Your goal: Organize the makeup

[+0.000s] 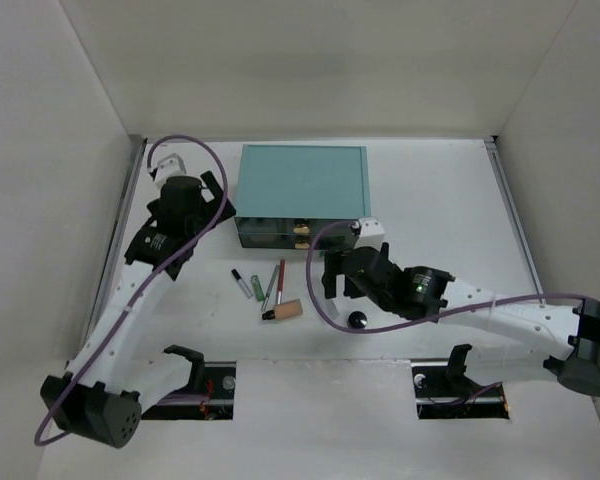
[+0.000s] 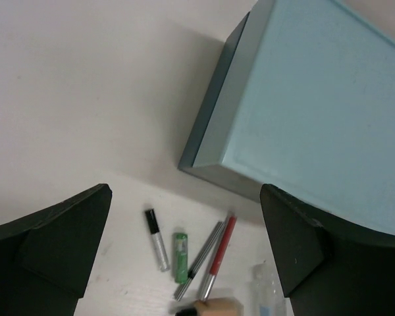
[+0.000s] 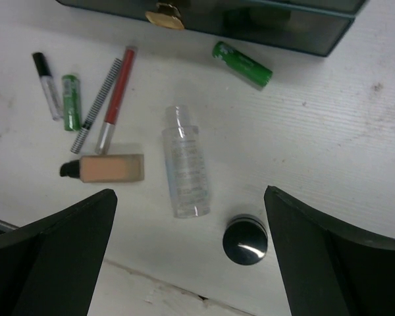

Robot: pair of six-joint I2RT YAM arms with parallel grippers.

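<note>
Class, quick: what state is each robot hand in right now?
Left hand: open, holding nothing.
Right hand: open, holding nothing.

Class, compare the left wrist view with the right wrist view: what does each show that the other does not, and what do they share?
Only the left wrist view shows the broad teal top of the drawer box. Only the right wrist view shows the small black round pot, a second green stick by the box front, and the gold knob. Both show the black-capped tube, short green stick, grey pencil and red pencil; the beige block barely enters the left view's bottom edge.
</note>
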